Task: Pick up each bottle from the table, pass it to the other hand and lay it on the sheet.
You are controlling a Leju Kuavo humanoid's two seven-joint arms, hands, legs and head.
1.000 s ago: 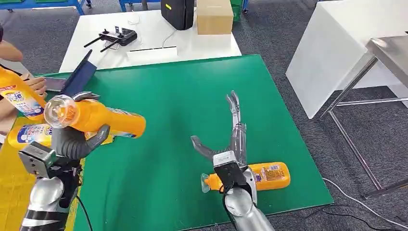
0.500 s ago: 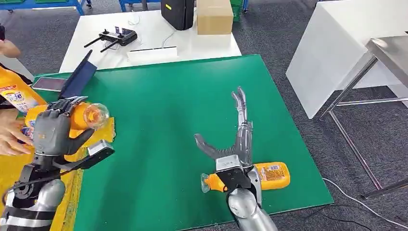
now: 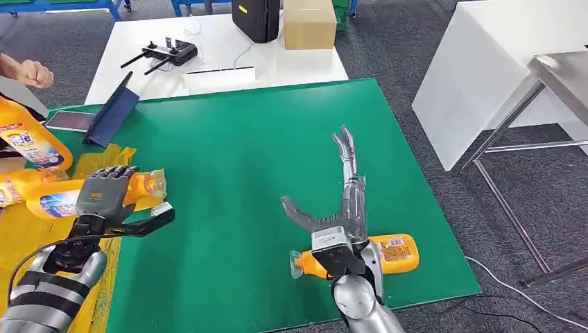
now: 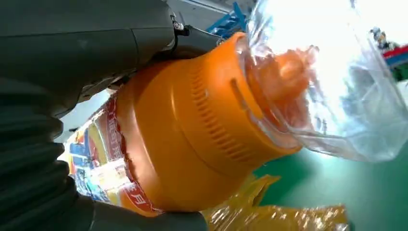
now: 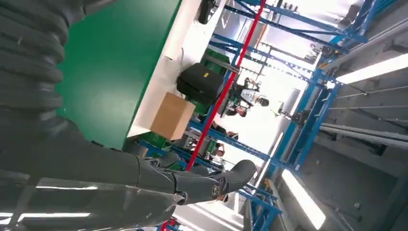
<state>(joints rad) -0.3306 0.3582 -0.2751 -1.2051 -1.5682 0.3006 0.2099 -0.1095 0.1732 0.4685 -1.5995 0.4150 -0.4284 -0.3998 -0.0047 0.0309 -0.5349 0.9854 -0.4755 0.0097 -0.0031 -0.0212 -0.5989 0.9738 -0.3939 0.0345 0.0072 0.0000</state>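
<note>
Your green counter (image 3: 263, 173) is taking up most of the head view, with a white counter (image 3: 208, 62) standing behind it. A yellow sheet (image 3: 21, 236) is lying along the green counter's left edge.

On the white counter, a black case (image 3: 256, 19), a cardboard box (image 3: 309, 23) and a remote controller (image 3: 170, 52) are sitting. A dark blue folder (image 3: 111, 111) is propped near the green counter's far left corner.

Your left robot hand (image 3: 104, 198) is gripping an orange detergent bottle (image 3: 90, 194) lying sideways over the sheet, its clear cap (image 3: 154, 184) pointing toward the green surface. The left wrist view is showing the fingers (image 4: 96, 33) wrapping the bottle's shoulder.

Your right robot hand (image 3: 340, 201) is hovering wide and holding nothing, fingers stretched out, thumb apart. A second orange bottle (image 3: 392, 253) is lying on the green counter just under its wrist.

At the left edge, a third bottle (image 3: 28, 139) is standing tilted, a fourth bottle (image 3: 14, 186) is lying on the sheet, and a person's hand (image 3: 35, 73) is showing above.
</note>
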